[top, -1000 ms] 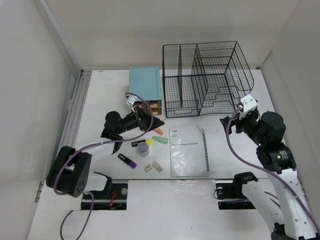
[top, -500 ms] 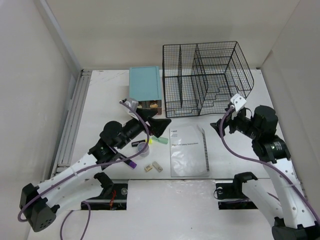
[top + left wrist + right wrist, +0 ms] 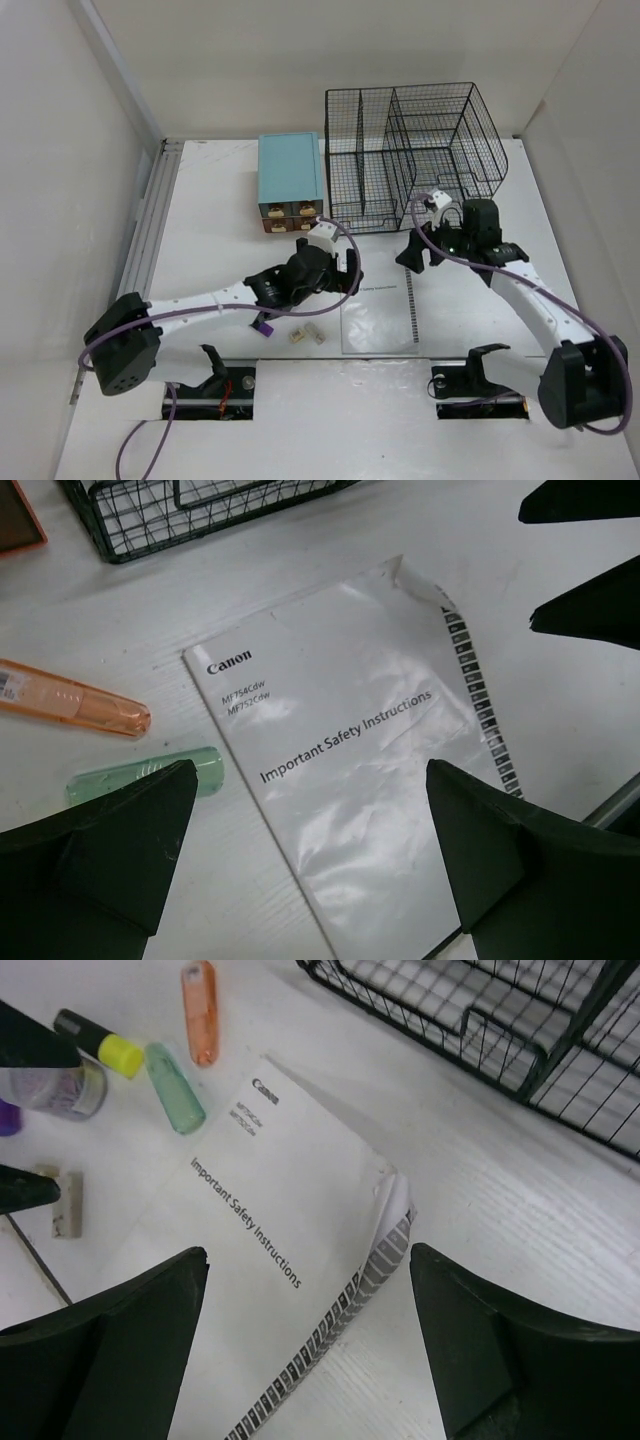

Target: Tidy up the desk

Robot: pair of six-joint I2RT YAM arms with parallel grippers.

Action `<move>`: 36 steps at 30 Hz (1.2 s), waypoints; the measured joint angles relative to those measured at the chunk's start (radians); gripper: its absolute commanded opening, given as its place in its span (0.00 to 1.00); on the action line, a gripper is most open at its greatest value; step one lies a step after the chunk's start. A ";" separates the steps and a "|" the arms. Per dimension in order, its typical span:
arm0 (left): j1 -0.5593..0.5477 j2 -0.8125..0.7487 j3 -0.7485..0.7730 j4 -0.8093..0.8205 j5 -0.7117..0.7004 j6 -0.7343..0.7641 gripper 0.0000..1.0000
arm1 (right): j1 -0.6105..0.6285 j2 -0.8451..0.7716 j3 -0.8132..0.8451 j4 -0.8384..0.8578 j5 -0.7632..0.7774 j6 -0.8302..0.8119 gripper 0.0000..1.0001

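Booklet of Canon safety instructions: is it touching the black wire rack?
Apart. The right wrist view shows a strip of bare desk between the booklet and the wire rack.

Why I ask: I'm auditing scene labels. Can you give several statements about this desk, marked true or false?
1. The booklet lies on the desk, outside the wire rack. True.
2. The right claw is shut on the booklet. False: its jaws stand open, holding nothing.
3. The left claw is open above the booklet. True.
4. The orange tube lies inside the rack. False: it lies on the desk beside the green tube.
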 measured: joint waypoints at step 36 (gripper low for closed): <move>-0.027 0.288 -0.158 0.344 0.178 -0.146 0.61 | 0.009 0.410 -0.044 0.153 0.047 0.198 0.89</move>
